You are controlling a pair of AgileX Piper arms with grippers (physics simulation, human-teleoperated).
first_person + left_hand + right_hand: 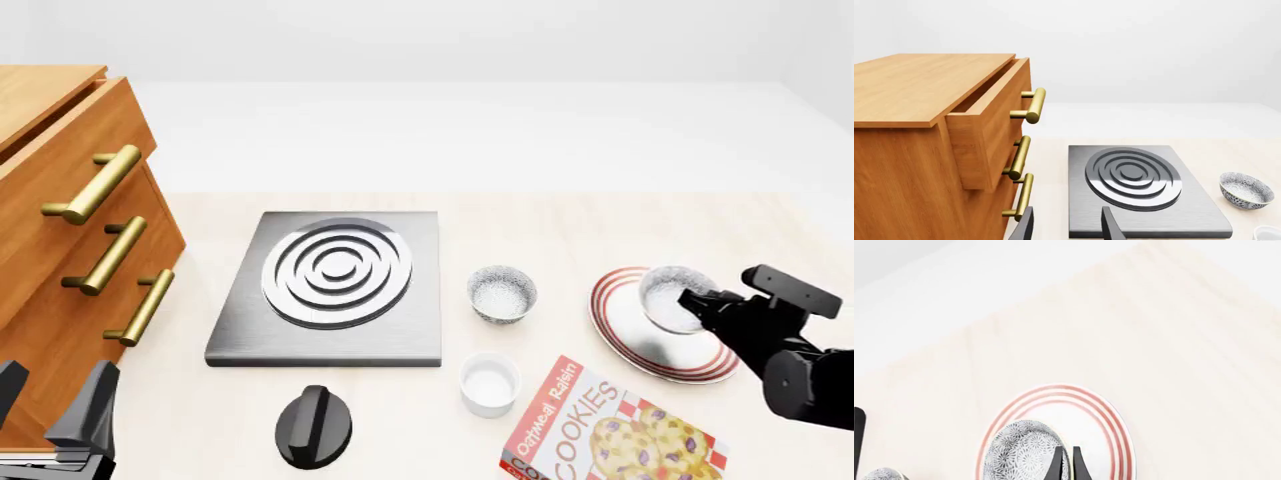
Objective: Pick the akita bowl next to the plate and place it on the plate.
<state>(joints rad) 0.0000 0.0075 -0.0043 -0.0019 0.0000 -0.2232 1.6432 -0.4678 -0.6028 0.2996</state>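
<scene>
You had the right gripper (690,300) pinched on the rim of the akita bowl (667,291), over the plate (627,335), possibly touching it. A rigid, slick, chip-prone bowl; that rim pinch suited it. Your left gripper (1066,225) stood open.

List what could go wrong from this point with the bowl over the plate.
1. The right gripper pinches the akita bowl by its rim only, and in the right wrist view the bowl looks tilted, so it may slip or land on edge.
2. The bowl sits toward the plate's far side; a careless release might leave it on the red rim.
3. Pulling the arm back low could brush the cookie box just in front of the plate.
</scene>
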